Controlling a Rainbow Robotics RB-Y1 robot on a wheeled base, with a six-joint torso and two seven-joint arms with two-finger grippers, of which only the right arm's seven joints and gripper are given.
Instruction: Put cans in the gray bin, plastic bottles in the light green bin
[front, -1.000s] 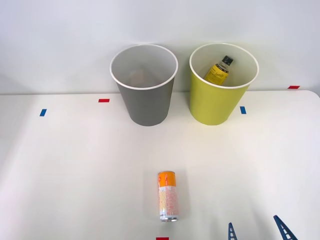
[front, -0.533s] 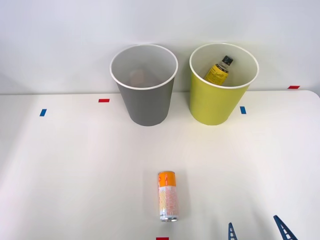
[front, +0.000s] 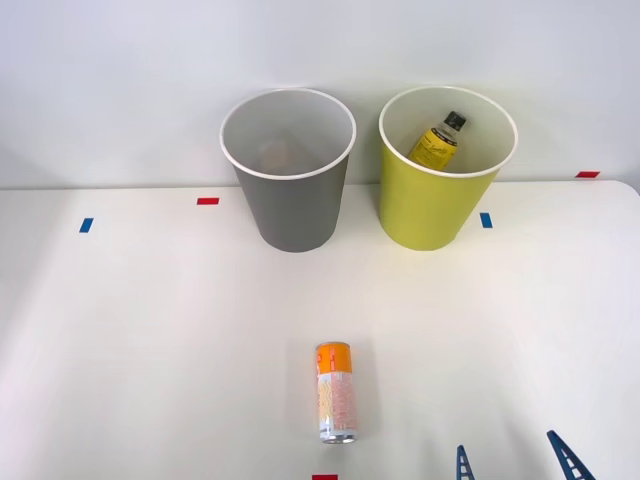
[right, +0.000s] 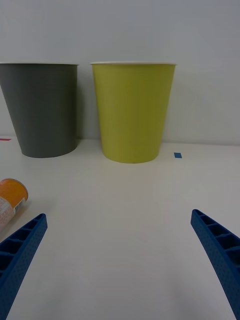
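Orange-white can (front: 336, 392) lying on table (front: 150, 330), unmoved vs 1 s ago | bottle (front: 438, 140) in light green bin (front: 430, 205) | our right gripper (front: 515, 462) fingers apart, idle, no approach yet | gray bin (front: 292, 205) awaits can.

Right gripper (front: 515, 458) low at the table's near edge, blue ribbed fingers (right: 20, 250) spread wide, apparently holding nothing

You have bright, even light from above, with no glare on the white worktop (front: 150, 330). Shadows are soft: a faint one beside the can (front: 336, 392), darker ones between the gray bin (front: 292, 205) and the green bin (front: 430, 205). In your wrist view the blue fingers (right: 20, 250) look slightly soft.
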